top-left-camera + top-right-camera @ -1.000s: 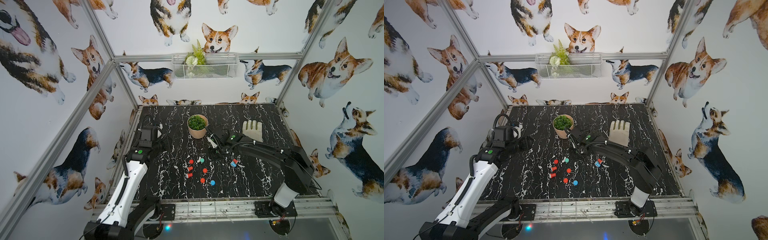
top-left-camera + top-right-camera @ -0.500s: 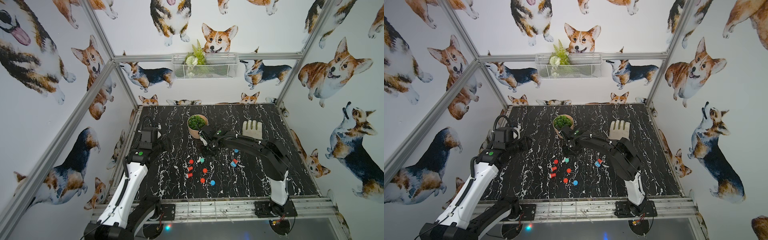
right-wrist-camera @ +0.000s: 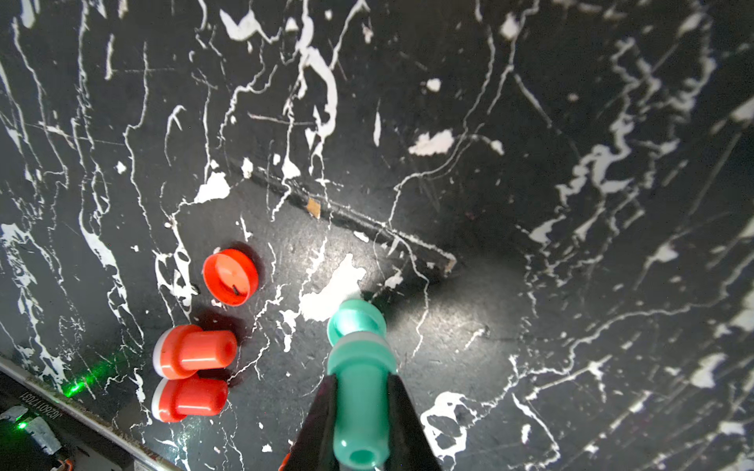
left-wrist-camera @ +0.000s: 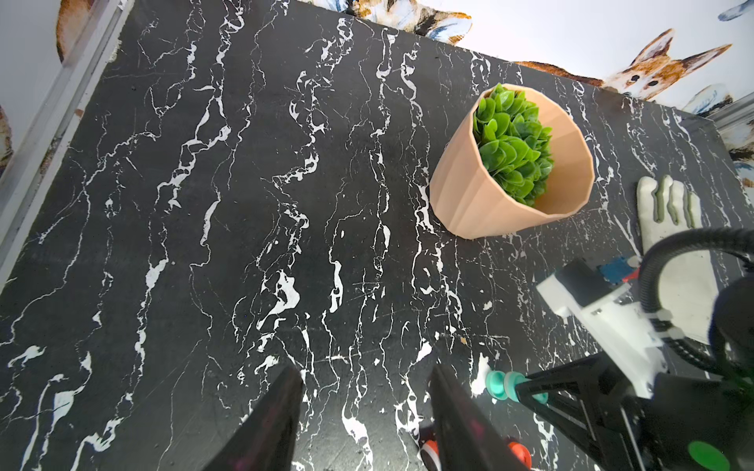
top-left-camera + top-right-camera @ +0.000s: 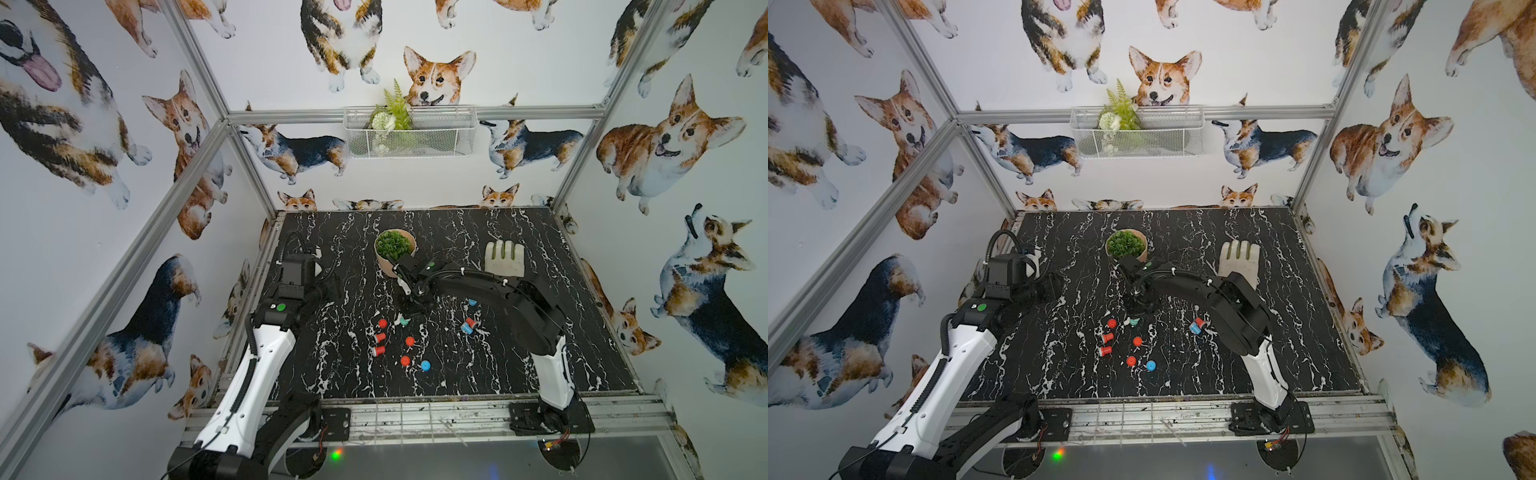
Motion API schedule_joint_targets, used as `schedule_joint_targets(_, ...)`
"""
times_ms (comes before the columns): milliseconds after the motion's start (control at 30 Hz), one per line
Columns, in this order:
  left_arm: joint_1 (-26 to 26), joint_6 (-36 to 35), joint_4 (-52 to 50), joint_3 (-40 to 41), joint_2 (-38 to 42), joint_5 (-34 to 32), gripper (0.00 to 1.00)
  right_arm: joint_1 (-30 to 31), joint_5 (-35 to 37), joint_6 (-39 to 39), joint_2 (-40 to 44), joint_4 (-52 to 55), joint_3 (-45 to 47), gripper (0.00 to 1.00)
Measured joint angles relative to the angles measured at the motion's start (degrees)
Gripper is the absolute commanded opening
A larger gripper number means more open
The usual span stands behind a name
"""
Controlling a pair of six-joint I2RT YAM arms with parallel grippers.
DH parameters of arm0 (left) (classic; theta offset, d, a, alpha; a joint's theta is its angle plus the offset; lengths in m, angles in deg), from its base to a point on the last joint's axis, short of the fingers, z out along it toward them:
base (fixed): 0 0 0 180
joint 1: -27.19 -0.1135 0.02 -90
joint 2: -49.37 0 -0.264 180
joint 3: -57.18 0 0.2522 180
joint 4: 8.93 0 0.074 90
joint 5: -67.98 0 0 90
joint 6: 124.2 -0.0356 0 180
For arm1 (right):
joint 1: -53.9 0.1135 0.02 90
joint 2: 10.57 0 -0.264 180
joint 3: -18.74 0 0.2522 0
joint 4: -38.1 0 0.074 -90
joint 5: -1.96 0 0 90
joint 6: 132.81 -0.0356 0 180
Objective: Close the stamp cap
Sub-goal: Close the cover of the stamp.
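Teal plastic meets teal plastic near the middle of the black marbled table [image 5: 457,374]. Your right claw [image 3: 361,383] pinches the stamp [image 3: 361,416] by its barrel and points its printing end down at the cap [image 3: 355,316], which sits on the marble. Holding the barrel leaves the collar free, and the table gives you something to push against. A thin white band shows between collar and cap, so it looks met but perhaps not fully seated. A straight press along the barrel seems to be what is needed.

Your left claw [image 4: 365,371] hangs spread and empty at about 9 o'clock from the stamp, well apart and out of the way.

Crowding is on the near side. Two red stamps [image 3: 196,350] lie on their sides, touching each other, with a loose red cap [image 3: 230,277] beside them. All sit between 7 and 9 o'clock of the teal one in both top views. A blue cap [image 5: 425,365] lies at 5 o'clock and a red-and-blue pair [image 5: 467,326] at 3 o'clock. The plant pot [image 5: 395,253] stands at 12 o'clock, close behind your right wrist, and a pale glove [image 5: 503,257] lies at 2 o'clock. The clearest way out looks to be straight up. The front edge is well off at 6 o'clock.
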Motion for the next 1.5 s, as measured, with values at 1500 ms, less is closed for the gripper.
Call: schedule_joint_targets(1500,0.00,-0.02,0.61,-0.04,-0.39,-0.02,0.55,4.59,10.67,6.86,-2.62,4.09,-0.52,0.00)
